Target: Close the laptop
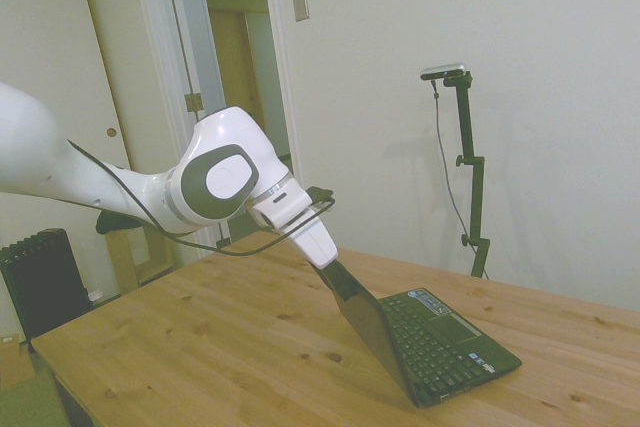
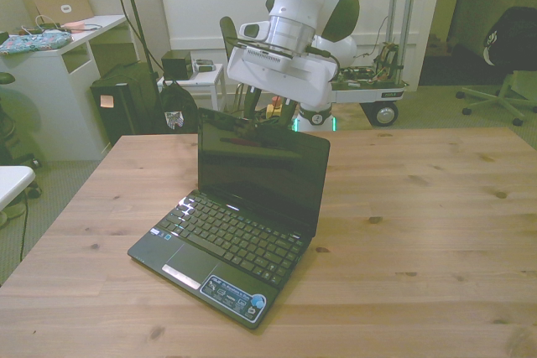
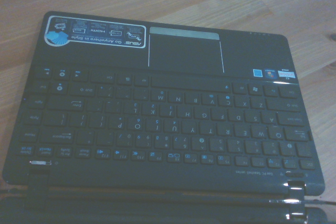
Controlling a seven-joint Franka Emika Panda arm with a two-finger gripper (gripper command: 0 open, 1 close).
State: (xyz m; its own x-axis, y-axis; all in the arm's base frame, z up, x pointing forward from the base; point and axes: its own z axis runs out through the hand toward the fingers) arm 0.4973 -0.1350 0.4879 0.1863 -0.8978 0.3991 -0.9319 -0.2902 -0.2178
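1. Laptop [image 2: 243, 224] sits open on the wooden table [image 2: 419, 232], left of centre in the front view and lower right in the side view.
2. Its screen [image 2: 260, 175] stands tilted back, dark and unlit.
3. The gripper [image 1: 328, 269] meets the screen's top edge from behind; its fingers are spread.
4. The wrist view shows the keyboard [image 3: 157, 124], touchpad [image 3: 185, 53] and a blue-and-white sticker [image 3: 94, 31].
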